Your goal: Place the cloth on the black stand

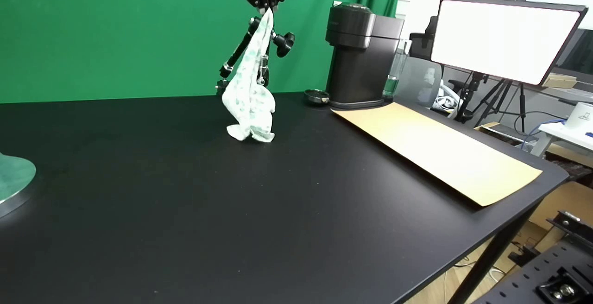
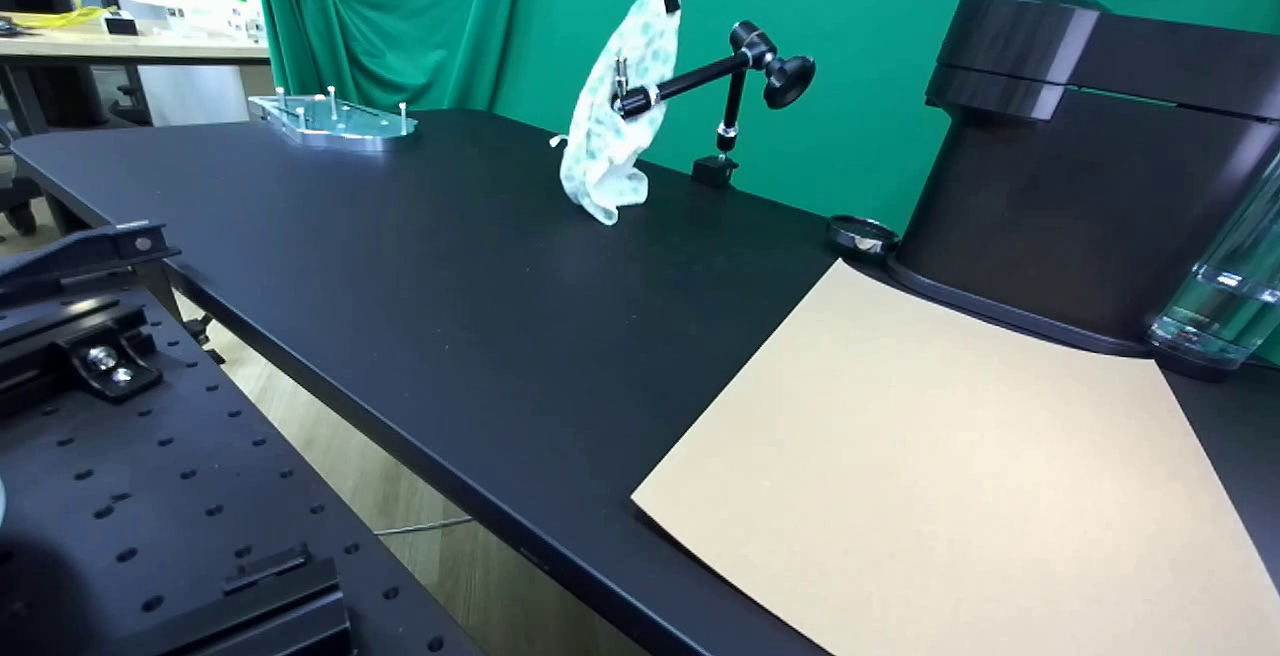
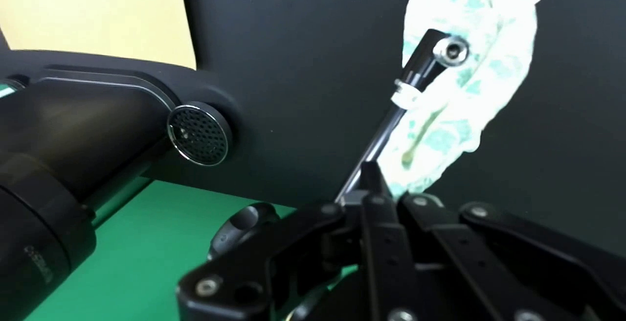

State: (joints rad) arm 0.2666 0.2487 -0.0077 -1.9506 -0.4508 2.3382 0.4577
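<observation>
wrist view: tool [image 3: 392, 190] pinches cloth [image 3: 469, 101]; black stand [image 3: 388, 126] crosses before it (coffee machine [image 3: 88, 125] nearby).

Coffee machine [image 1: 354, 58]: one. Under machine: one black table [image 2: 480, 266]. At machine's base: one round tray [image 3: 200, 134]. At machine's back: one clear tank [image 2: 1225, 296]. Just beside machine: one tan sheet [image 2: 960, 476]. Apart from machine: one black stand [image 2: 735, 96], one cloth [image 1: 251, 93], one gripper [image 1: 268, 9]. Far from machine: one clear plate [image 2: 355, 134], four posts [image 2: 403, 117] showing.

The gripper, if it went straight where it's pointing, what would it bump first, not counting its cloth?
Probably the black stand: the gripper points down, and parts of the stand show below it in both exterior views. Depth is unclear, so it might just miss and reach the table instead.
</observation>
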